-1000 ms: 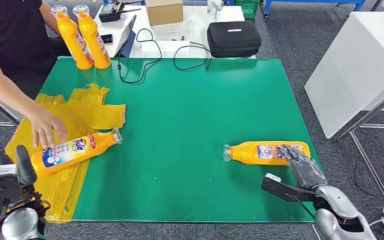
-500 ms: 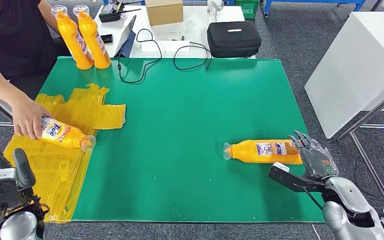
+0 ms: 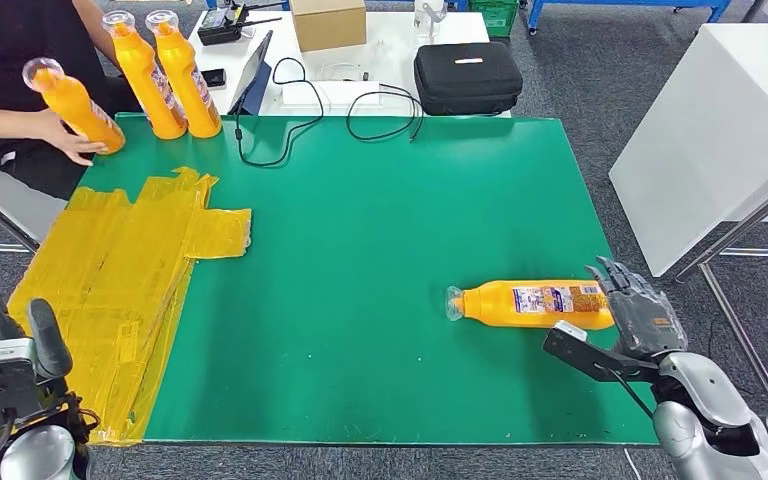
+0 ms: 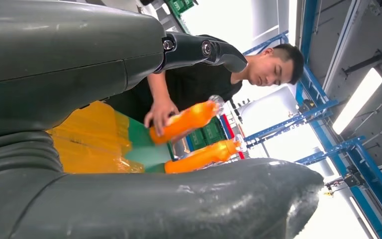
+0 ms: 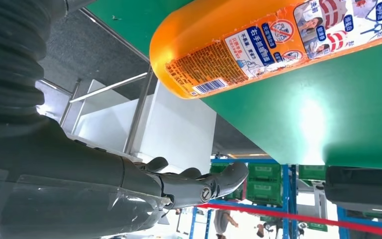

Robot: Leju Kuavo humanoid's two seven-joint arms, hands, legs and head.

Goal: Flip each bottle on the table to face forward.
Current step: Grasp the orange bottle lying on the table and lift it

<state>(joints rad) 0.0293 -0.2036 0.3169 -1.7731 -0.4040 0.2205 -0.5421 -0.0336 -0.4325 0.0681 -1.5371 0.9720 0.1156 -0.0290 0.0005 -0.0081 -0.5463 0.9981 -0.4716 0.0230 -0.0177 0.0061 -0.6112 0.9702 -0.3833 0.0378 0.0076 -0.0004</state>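
The right hand (image 3: 638, 312) had drawn back off the lying bottle (image 3: 530, 303), fingers spread and holding nothing, the bottle's base just beside the fingertips on the worktop (image 3: 380, 230). Its back label faced up, so flipping apparently remained undone.

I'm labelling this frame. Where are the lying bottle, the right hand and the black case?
Lying bottle (image 3: 530, 303), head view, label on its body.
Right hand (image 3: 640, 310), head view, back of hand.
Black case (image 3: 468, 76), head view, lid.
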